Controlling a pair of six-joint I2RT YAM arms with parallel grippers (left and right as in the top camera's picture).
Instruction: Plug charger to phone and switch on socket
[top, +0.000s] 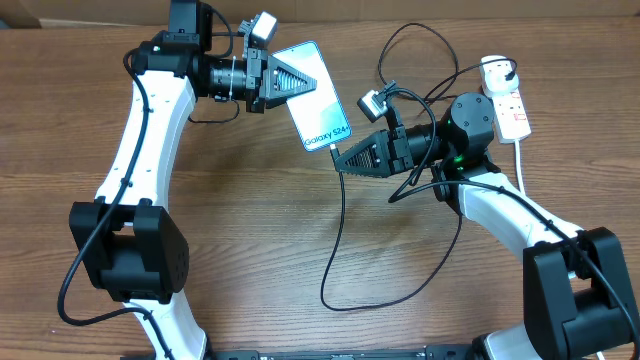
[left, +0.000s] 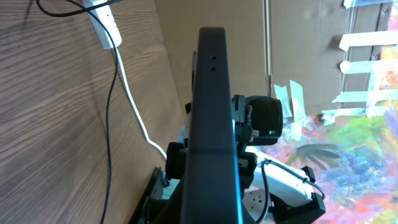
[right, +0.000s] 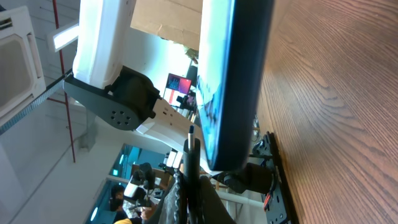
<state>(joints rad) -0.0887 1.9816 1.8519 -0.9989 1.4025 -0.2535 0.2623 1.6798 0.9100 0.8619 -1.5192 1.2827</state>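
My left gripper (top: 300, 82) is shut on the phone (top: 318, 100), holding it by its upper end above the table, its light blue "Galaxy S24" screen facing up. In the left wrist view the phone (left: 211, 124) shows edge-on as a dark slab. My right gripper (top: 345, 158) is shut on the charger connector tip, right at the phone's lower end. In the right wrist view the tip (right: 190, 140) stands beside the phone's bottom edge (right: 233, 81). The black charger cable (top: 335, 250) loops over the table. The white socket (top: 508, 100) lies at the far right.
The charger's white plug (top: 497, 68) sits in the socket's top end. The socket's thick white lead (top: 522, 165) runs down toward the right arm. It also shows in the left wrist view (left: 127, 93). A cardboard wall stands behind the table.
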